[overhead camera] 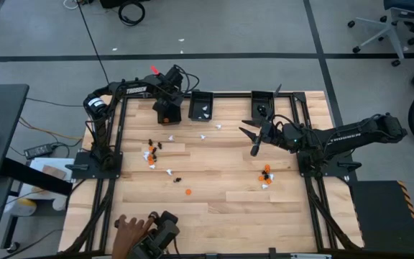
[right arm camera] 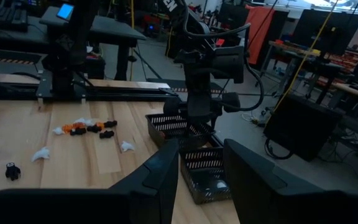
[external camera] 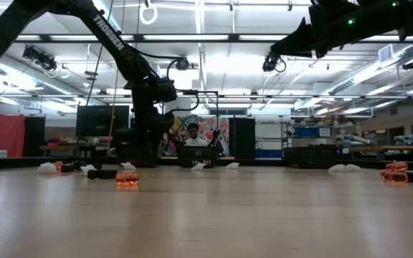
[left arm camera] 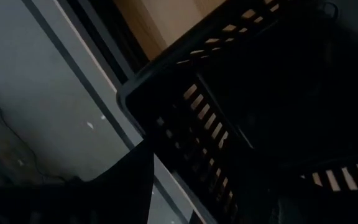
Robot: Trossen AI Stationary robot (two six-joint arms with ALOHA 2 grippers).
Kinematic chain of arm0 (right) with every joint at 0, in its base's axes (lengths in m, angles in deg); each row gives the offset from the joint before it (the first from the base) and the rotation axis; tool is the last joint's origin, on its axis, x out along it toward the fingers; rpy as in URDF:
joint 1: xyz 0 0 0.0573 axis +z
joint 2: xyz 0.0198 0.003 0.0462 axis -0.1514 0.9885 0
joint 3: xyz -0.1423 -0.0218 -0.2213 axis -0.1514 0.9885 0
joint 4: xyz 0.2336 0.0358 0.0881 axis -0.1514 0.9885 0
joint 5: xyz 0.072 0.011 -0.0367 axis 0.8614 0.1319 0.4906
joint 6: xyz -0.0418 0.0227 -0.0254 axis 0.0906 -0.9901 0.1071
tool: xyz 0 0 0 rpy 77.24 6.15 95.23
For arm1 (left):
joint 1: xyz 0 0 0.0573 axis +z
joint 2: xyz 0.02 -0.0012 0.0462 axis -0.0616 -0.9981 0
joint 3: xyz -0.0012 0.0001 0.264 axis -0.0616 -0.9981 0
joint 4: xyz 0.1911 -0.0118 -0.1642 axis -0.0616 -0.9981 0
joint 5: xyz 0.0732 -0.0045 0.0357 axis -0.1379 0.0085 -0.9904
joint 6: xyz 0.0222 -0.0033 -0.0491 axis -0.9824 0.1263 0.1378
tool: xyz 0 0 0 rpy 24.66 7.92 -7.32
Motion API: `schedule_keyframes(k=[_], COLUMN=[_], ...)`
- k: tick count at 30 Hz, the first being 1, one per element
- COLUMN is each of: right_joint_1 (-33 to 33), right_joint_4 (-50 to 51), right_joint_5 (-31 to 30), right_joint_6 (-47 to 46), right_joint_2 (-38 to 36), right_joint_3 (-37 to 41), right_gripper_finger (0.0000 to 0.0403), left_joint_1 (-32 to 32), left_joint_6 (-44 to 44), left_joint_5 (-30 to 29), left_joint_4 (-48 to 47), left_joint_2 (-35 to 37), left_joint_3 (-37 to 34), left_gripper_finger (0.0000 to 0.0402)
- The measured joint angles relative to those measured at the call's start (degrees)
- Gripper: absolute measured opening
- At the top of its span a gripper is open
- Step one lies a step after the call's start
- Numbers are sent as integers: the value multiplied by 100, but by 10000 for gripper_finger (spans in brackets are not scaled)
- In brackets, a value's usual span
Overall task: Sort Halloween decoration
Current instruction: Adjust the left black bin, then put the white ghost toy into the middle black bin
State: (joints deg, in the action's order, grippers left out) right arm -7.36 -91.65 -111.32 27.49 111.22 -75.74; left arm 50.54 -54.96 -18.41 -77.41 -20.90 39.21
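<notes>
Tiny orange, white and black Halloween decoration pieces lie scattered on the wooden table: one cluster at the left (overhead camera: 153,150), another at the right (overhead camera: 266,175), and a lone orange piece (overhead camera: 187,192). Three black slatted bins stand along the far edge: the left one (overhead camera: 167,109), the middle one (overhead camera: 202,106) with white pieces inside, and the right one (overhead camera: 263,105). My left gripper (overhead camera: 166,106) hangs open over the left bin, pointing steeply down, and something orange shows in that bin. My right gripper (overhead camera: 252,138) hovers open above the table's right half, its fingers level, with nothing between them.
Loose white pieces (overhead camera: 202,137) lie near the bins. A person's hand (overhead camera: 128,229) rests at the table's near edge beside a dark device (overhead camera: 160,241). Black frame rails run along the left (overhead camera: 117,137) and right (overhead camera: 300,137) sides. Bare wood lies in the middle.
</notes>
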Motion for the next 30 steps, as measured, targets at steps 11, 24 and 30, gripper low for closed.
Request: schedule_keyframes(k=[11,24,30], right_joint_1=[0,-1,-2], right_joint_4=[4,1,46], right_joint_5=[0,-26,-31], right_joint_6=[-21,-22,-74], right_joint_2=[0,0,0], right_joint_3=[0,0,0], right_gripper_finger=[132,132,132], left_joint_1=[-93,-370,-915], left_joint_6=[474,2217,3970], left_joint_5=[-523,-820,79], left_joint_4=[275,-324,-823], left_joint_2=[2,925,1713], left_joint_3=[0,2,7], left_gripper_finger=[172,172,172])
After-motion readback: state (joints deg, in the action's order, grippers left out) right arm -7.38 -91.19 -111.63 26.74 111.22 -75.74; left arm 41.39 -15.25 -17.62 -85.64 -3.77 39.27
